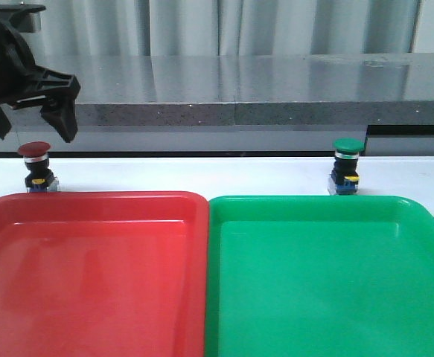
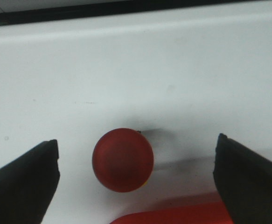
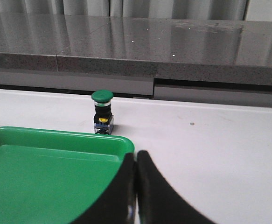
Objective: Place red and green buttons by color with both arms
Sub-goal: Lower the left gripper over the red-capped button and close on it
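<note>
The red button (image 1: pixel 35 166) is found upright on the white table (image 1: pixel 202 175), just behind the far rim of the red tray (image 1: pixel 90 275); the green button (image 1: pixel 346 165) is likewise upright, just behind the far rim of the green tray (image 1: pixel 336 275). Each button is thus already set nearest its matching tray, presumably so that each arm is given a short carry on its own side.

The left gripper (image 1: pixel 38 119) is held above the red button, fingers spread wide. In the left wrist view the red cap (image 2: pixel 122 159) is seen from above between the two fingers (image 2: pixel 26 182), touched by neither; the opening is judged to be staged for a descent around the cap. No contact is recorded yet.

The right gripper (image 3: pixel 136 186) is seen only in its own wrist view, fingers pressed together with nothing between them, high over the near corner of the green tray and well apart from the green button. It is judged to be parked, not yet committed.

Not resolved: the red button's body and base are hidden under its cap in the left wrist view; the right arm is absent from the front view; the left arm is cut off at the frame edge; both trays are cropped at the bottom
</note>
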